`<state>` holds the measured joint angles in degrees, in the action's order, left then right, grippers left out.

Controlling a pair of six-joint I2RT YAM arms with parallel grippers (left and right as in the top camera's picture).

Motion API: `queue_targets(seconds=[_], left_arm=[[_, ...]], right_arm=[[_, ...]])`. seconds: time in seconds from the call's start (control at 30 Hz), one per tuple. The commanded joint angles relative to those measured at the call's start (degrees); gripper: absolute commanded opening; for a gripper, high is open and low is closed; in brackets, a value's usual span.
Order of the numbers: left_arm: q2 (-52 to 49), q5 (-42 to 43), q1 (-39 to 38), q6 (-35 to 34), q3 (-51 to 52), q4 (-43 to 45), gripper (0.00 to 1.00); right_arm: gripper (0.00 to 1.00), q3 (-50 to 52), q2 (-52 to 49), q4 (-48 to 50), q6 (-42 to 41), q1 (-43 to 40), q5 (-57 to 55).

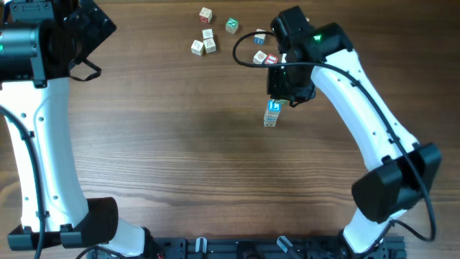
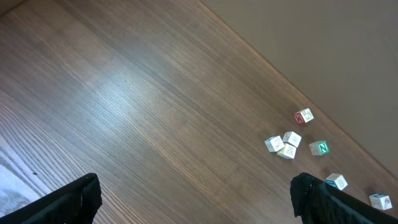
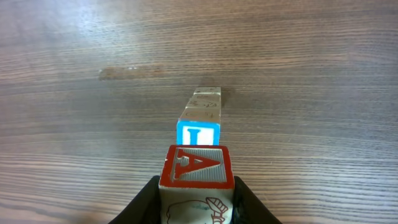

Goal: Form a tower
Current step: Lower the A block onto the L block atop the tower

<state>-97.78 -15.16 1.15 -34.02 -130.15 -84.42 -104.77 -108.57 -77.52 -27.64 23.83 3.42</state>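
**Hidden or unclear**
- Tower (image 1: 271,114): from overhead only its blue-lettered top and a strip of pale side show. The wrist view foreshortens the stack, so I cannot count its cubes.
- Red-A cube (image 3: 198,167): the gripper body covers it from overhead. Its lower half is cut off at the bottom of the wrist view, and a line drawing on its front face is only partly visible.
- Whether the red-A cube touches the tower I cannot tell; in the wrist view their edges overlap.
- Left arm: the upper links run off the left edge, and the wrist sits in shadow at the top left corner.
- Loose cubes (image 1: 205,34): their letters are too small to read, apart from a green face and a red one.

**Arms**
- Right arm: rises from the near right corner of the table (image 1: 165,158) and bends inward, wrist pointing down just behind the tower.
- Right gripper (image 3: 198,200): narrowed onto the red-A cube, one dark finger (image 3: 144,202) pressed against each side.
- Left arm: stretched along the left side, well apart from everything.
- Left gripper (image 2: 196,194): jaws spread wide with only bare wood between them.

**Task item location**
- The tower stands upright on the table right of centre, near the loose cubes at the far edge.
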Motion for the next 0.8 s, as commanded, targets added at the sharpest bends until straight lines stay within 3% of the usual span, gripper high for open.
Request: queue_targets(seconds=[0.0,0.77], left_arm=[[1.0,-0.9,0.3,-0.8,-0.6,0.1,1.00],[1.0,-0.9,0.3,-0.8,-0.6,0.1,1.00]], right_arm=[[0.22,-0.6,-2.1,0.1,-0.9,0.3,1.0],[0.23,-0.5,-4.6,-0.2,-2.6,0.4,2.4]])
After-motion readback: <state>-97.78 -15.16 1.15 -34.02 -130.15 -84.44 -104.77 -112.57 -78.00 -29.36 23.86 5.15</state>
